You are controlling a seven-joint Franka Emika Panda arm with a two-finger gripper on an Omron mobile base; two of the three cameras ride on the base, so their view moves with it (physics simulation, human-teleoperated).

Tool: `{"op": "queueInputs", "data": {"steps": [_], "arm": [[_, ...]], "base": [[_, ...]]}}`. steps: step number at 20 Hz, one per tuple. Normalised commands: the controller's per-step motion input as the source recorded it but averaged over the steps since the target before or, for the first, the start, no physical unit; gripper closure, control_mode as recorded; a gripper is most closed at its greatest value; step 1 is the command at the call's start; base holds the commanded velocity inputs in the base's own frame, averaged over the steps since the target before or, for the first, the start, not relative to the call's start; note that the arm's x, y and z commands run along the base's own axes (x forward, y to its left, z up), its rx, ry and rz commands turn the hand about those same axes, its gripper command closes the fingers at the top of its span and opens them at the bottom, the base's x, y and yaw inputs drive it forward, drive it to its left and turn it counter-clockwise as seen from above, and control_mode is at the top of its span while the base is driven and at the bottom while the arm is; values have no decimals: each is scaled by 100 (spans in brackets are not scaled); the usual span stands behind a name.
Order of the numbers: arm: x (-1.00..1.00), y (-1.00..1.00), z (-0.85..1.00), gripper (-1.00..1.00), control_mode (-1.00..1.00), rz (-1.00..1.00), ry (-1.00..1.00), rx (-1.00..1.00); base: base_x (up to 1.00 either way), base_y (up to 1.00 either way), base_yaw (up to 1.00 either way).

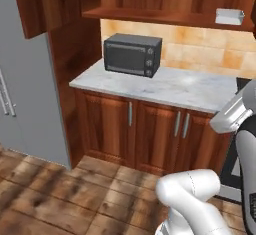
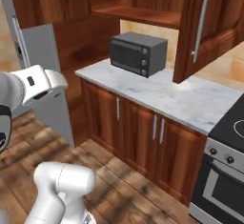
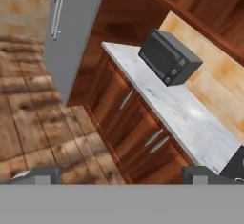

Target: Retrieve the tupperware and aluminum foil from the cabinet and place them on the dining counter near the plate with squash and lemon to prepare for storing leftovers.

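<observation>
The two small dark fingers (image 3: pixel 122 174) stood spread wide at the bottom of the hand view, one tip (image 3: pixel 42 174) low left and the other low right, and nothing sat between them. They hung out in open air over the brown plank floor (image 3: pixel 33 118), well short of any furniture.

Beyond the fingers ran the narrow white-grey marble bench (image 3: pixel 176 108) along the tan tiled wall, with the reddish-brown lower cabinets (image 3: pixel 128 123) and their metal handles underneath. On that bench sat the dark grey boxy microwave (image 3: pixel 167 58), hard up toward the wall. To the far side stood the tall grey refrigerator (image 3: pixel 71 32).

From the left base view, the pale grey-white shallow rectangular tupperware (image 1: pixel 229 16) lay up on the plank shelf of the dark reddish-brown wooden wall cabinet (image 1: pixel 165 16), out at the shelf's right end. That put it high above the marble bench (image 1: pixel 165 86) and off to the right of the microwave (image 1: pixel 132 54), well apart from the fingers, which pointed lower, at the bench and the lower doors. The white arm (image 1: pixel 235 114) rose at the lower right of that view.

In the right base view, an open cabinet door (image 2: pixel 202 27) with a long metal handle hung in front of the shelf's right end, hiding whatever lay there. A black-topped stove (image 2: pixel 228 137) stood just beside the bench (image 2: pixel 176 99) at its right end.
</observation>
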Motion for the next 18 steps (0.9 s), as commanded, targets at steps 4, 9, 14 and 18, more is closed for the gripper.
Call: {"op": "queueInputs", "data": {"steps": [4, 9, 14, 18], "arm": [[0, 0, 0, -100, 100, 0, 0, 0], [0, 0, 0, -100, 100, 0, 0, 0], [0, 0, 0, -100, 100, 0, 0, 0], [0, 0, 0, -100, 100, 0, 0, 0]], "base": [[52, 13, -52], [42, 28, -58], [53, 55, -55], [55, 59, -53]]}}
